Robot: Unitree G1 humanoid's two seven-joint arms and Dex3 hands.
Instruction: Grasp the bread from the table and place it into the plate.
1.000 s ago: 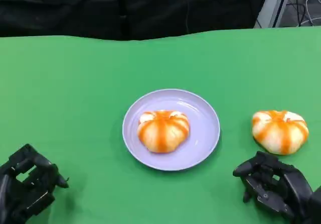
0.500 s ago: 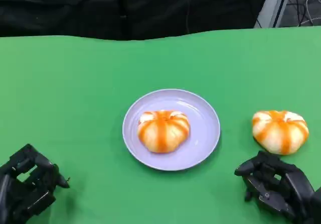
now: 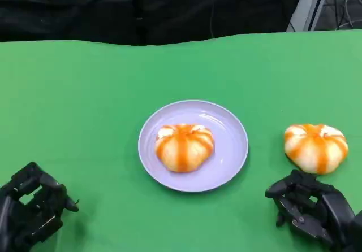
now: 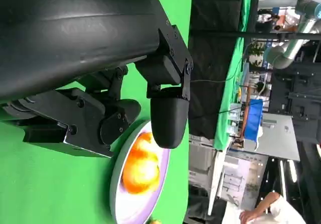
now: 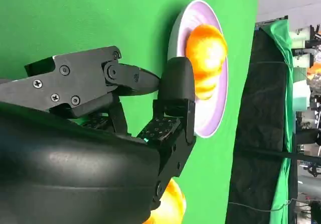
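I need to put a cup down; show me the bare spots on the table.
Bare green cloth lies left of the plate, above the left hand, and along the far edge. It is crowded at right, where the right hand sits by the loose bread.

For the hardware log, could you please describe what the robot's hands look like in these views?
Both the left hand and the right hand are matte black, built from angular, blocky finger segments joined by visible screws. From the wrist cameras each has a smooth rounded black shell, and the right hand's fingertip pad is dotted.
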